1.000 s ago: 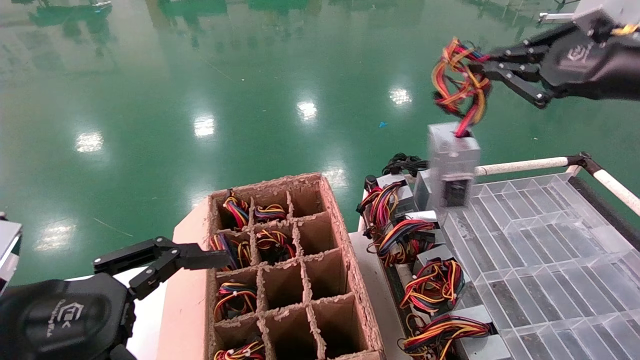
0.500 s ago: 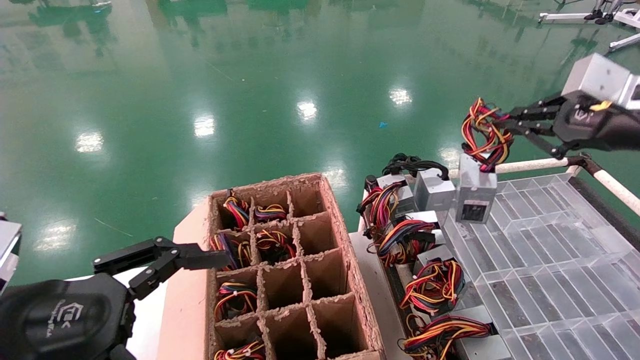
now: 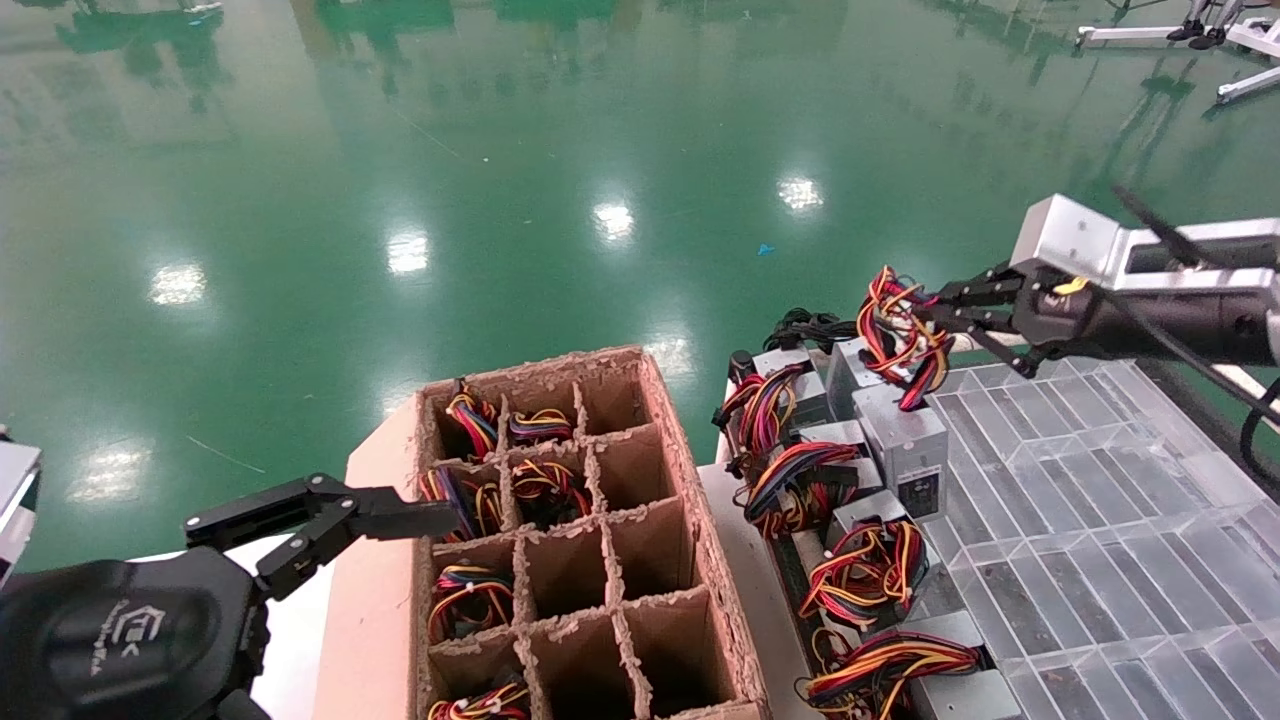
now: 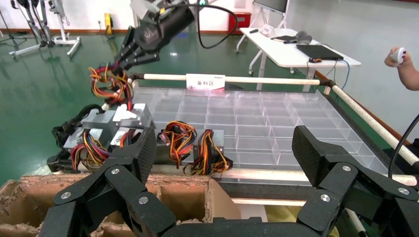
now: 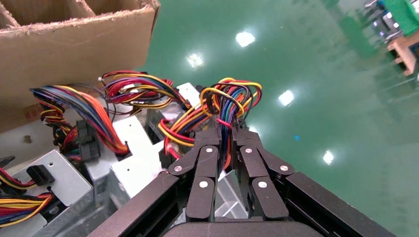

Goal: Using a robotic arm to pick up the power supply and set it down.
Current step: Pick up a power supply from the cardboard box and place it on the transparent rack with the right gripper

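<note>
The power supply [image 3: 905, 445] hangs just above the clear tray [image 3: 1080, 520] at its left edge, crowded by other wired units [image 3: 800, 480]. Its wire bunch [image 3: 900, 340] is pinched in the right gripper [image 3: 945, 315]. The left gripper [image 3: 330, 520] is held wide open beside the carton [image 3: 700, 520].

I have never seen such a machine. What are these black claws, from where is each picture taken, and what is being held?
This is a two-armed robot. One picture looks down from its head; the other two come from cameras on its wrists. The black claws are its grippers. The right gripper is shut on the coloured wire bundle of a grey power supply, which now hangs just above the clear plastic tray among other power supplies. The left gripper is open and idle beside a cardboard carton whose compartments hold more wired units.
</note>
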